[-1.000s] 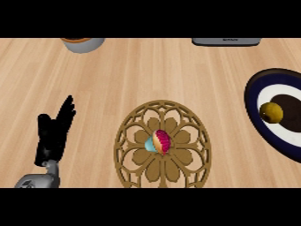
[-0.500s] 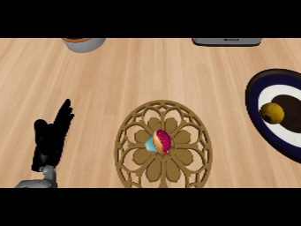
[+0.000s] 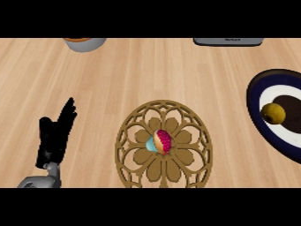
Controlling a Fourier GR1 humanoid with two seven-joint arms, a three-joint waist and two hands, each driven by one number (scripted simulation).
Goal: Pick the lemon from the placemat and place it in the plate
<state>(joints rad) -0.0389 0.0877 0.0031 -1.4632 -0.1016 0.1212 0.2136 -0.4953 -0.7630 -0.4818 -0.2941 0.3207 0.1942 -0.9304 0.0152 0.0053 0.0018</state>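
Kitchen counter (image 3: 146,75) (wood-grain top) with plate (image 3: 270,86) and placemat (image 3: 129,145)

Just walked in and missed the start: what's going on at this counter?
Nothing is being handled right now. The left hand rests open at the lower left, fingers up; the right hand is out of view. A yellow lemon already lies on the dark blue and white plate at the right. A small multicoloured object sits in the middle of the round wooden placemat.

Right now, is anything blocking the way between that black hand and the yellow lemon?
Yes, roughly: the round brown openwork placemat with a small multicoloured object on it lies between the black left hand and the yellow lemon, which already sits in the dark blue and white plate.
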